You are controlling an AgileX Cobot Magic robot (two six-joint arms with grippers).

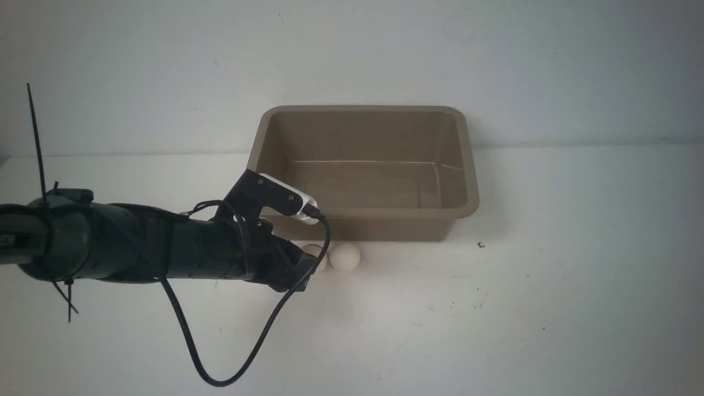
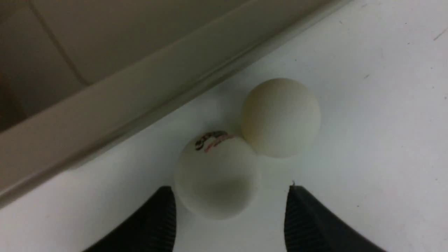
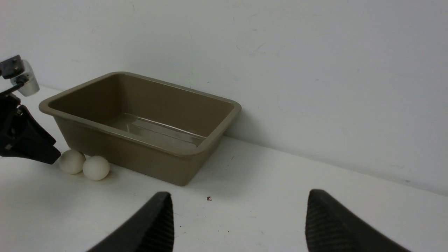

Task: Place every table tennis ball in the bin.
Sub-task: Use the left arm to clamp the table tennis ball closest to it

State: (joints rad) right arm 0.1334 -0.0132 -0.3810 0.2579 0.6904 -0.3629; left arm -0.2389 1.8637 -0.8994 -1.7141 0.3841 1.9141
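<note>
Front view: a rectangular taupe plastic bin (image 1: 385, 228) with a flared rim stands at the upper centre of the frame on a white table (image 1: 550, 308), against a white wall (image 1: 352, 55). The black left arm reaches in from the left edge, a black cable (image 1: 220, 379) looping under it. The left gripper (image 1: 311, 267) sits low at the bin's near left corner. Two small matte white table tennis balls (image 1: 345, 257) lie side by side just in front of the bin's near wall. The right one shows whole, while the left one is half hidden behind the fingertips. How wide the fingers stand cannot be told here.

Left wrist view: this close look supplies that. The black ribbed fingers (image 2: 154, 224) stand apart on either side of the marked ball (image 2: 217, 175), which carries a small dark and reddish print. One finger is at its edge and the other is clear of it, so the ball is not clamped. The plain ball (image 2: 280, 117) touches the marked ball on its far side. Both rest on the table just beside the bin's outer wall.

Right wrist view: the right gripper (image 3: 239, 193), unseen in the front view, has its fingers (image 3: 147, 227) spread wide with only table between them, well apart from the bin. From this side both balls show whole outside the bin, with the left gripper's tip at the farther one.
</note>
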